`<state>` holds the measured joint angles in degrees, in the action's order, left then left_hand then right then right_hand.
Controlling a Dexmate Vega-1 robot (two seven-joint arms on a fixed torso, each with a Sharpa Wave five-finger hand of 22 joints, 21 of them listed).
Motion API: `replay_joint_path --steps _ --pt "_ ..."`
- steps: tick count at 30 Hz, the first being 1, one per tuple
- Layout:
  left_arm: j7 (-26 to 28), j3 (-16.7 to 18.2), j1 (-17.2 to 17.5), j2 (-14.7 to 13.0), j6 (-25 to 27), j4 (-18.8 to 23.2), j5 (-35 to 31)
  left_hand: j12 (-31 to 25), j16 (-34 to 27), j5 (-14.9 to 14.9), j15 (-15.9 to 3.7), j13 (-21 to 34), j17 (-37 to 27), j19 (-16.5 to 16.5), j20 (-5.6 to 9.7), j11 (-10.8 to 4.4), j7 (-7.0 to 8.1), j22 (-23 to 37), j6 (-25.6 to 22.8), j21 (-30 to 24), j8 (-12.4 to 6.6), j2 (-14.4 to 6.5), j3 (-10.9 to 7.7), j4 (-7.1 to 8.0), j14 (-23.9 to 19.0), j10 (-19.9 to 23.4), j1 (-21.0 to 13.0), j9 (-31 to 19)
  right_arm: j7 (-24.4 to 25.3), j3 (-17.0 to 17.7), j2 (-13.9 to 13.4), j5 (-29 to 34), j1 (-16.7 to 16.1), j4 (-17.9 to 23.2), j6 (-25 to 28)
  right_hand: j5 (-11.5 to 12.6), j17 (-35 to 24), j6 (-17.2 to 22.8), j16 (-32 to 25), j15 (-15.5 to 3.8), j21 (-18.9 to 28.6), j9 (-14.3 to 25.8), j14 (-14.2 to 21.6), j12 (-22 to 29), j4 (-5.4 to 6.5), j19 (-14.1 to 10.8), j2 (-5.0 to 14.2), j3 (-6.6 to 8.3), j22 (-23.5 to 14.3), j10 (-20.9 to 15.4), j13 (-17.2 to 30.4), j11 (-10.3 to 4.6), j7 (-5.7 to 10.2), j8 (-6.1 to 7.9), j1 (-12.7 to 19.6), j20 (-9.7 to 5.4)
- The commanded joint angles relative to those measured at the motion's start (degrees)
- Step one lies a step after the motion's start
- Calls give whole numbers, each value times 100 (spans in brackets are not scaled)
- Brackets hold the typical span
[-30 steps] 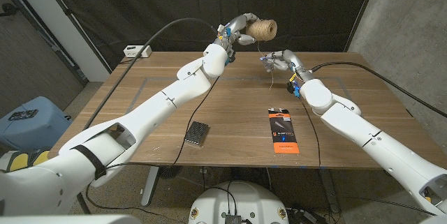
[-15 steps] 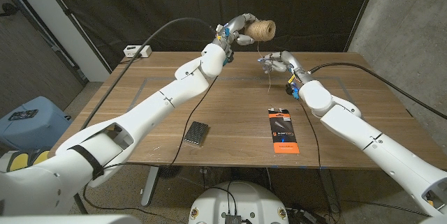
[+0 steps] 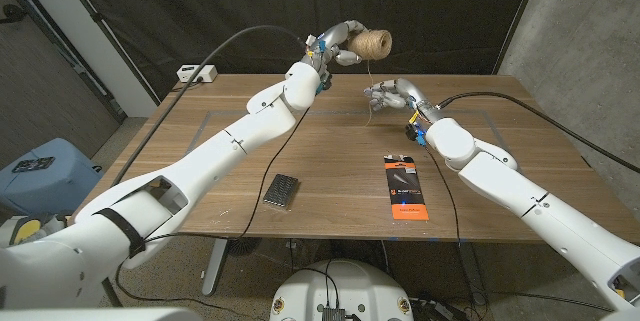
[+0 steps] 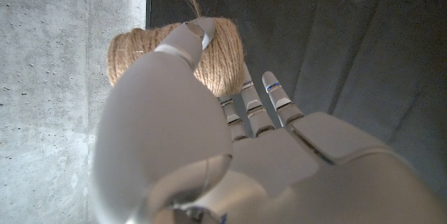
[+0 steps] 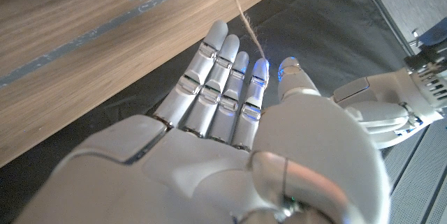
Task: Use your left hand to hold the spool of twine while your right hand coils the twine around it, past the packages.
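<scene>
Head view: spool of twine (image 3: 374, 43) gripped in raised left robot hand (image 3: 338, 43), above table's far edge.

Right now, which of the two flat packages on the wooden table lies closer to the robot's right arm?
The black and orange rectangular package, lying just inside the right arm. The small dark grey package lies by the left arm instead.
</scene>
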<state>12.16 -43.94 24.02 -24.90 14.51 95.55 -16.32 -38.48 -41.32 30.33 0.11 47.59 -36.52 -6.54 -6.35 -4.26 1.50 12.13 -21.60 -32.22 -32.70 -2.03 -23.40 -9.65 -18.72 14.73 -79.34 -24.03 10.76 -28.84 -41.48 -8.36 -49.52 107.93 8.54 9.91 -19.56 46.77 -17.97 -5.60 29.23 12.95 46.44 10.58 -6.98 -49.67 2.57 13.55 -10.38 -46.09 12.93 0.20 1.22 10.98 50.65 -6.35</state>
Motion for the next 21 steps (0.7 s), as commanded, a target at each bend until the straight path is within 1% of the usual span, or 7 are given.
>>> replay_joint_path --steps 1,5,9,14,16,18,21 --pt "-30 39 56 -55 25 97 20 -23 -32 50 24 160 -10 58 0 456 -566 31 -596 -37 -45 -277 -53 47 17 423 233 -97 -365 -41 -214 -147 -57 127 -12 -1 -29 -205 62 -256 -55 17 -188 -15 12 101 -59 -96 7 192 14 113 -72 -39 -136 -103" --pt "-24 53 88 -71 84 152 17 -28 -33 53 14 162 -8 60 -2 456 -553 31 -584 -41 -35 -278 -54 50 12 434 238 -101 -518 -60 -286 -204 -48 152 2 9 -45 -546 95 -133 -106 12 -345 -28 29 182 -118 -193 12 419 7 238 -192 -78 -253 -15" --pt "-34 58 100 -102 87 177 10 -31 -31 57 17 166 -4 60 0 449 -547 31 -585 -45 -29 -277 -55 53 9 440 247 -104 -647 -74 -323 -273 -38 120 -44 14 -46 -728 135 -14 -171 6 -500 -33 33 287 -212 -295 16 624 1 334 -285 -60 -359 99" --pt "-9 61 106 -104 175 215 -32 -27 -32 61 17 167 -3 63 3 437 -551 30 -586 -49 -23 -282 -59 51 15 430 243 -108 -739 -95 -351 -290 -4 70 -87 30 -47 -924 170 104 -226 -3 -631 -36 35 368 -256 -356 18 786 -5 350 -355 -65 -421 161" --pt "-30 64 97 -124 106 200 -12 -28 -37 60 10 169 -6 63 2 440 -552 30 -585 -51 -20 -280 -55 51 14 432 245 -110 -769 -92 -359 -316 11 50 -73 33 -44 -1008 189 173 -262 -7 -695 -31 52 423 -276 -396 19 856 -8 409 -393 -59 -484 198" --pt "-6 64 97 -103 198 211 -41 -28 -38 63 18 172 -6 62 3 443 -550 30 -591 -54 -20 -283 -58 48 16 427 241 -112 -786 -75 -367 -343 27 15 -66 43 -41 -1062 216 213 -306 -11 -778 -36 50 502 -287 -417 20 943 -12 448 -437 -49 -504 261" --pt "-6 67 71 -106 87 140 -15 -30 -33 68 14 178 -2 65 2 439 -555 30 -590 -56 -16 -285 -63 47 18 427 240 -115 -743 -41 -401 -317 29 -2 -53 51 -36 -1138 246 264 -337 -15 -863 -35 53 544 -304 -445 21 1024 -15 473 -460 -49 -537 301"
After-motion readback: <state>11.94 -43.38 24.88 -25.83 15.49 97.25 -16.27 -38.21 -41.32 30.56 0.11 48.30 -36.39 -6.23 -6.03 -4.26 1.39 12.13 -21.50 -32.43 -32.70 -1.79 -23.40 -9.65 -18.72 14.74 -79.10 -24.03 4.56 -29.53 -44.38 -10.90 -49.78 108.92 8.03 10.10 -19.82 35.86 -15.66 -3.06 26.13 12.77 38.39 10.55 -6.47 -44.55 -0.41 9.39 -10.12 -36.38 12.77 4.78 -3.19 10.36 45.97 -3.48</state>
